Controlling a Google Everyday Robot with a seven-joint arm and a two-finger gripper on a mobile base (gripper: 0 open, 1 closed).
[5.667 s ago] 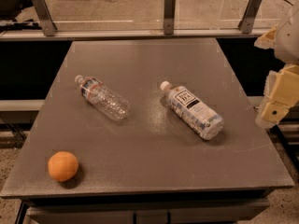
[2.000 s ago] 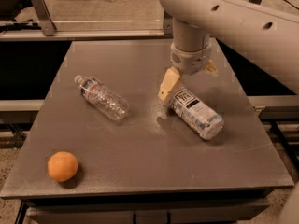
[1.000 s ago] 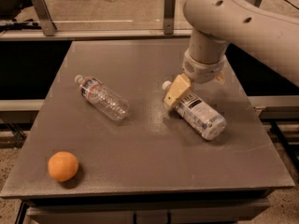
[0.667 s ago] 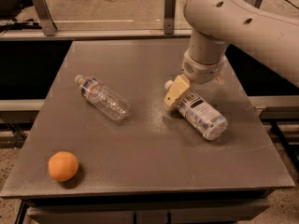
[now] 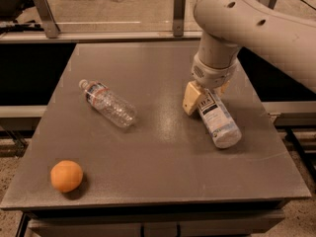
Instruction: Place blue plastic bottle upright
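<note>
Claw (image 5: 206, 94) at the cap end of the flat-lying blue plastic bottle (image 5: 220, 124) (grip unclear).

Your arm (image 5: 247, 19) comes in from the upper right and bends down over the blue plastic bottle (image 5: 220, 125). Its wrist (image 5: 213, 68) points straight down just above the bottle's capped end. Your gripper (image 5: 205, 98) sits low at that same end.
</note>
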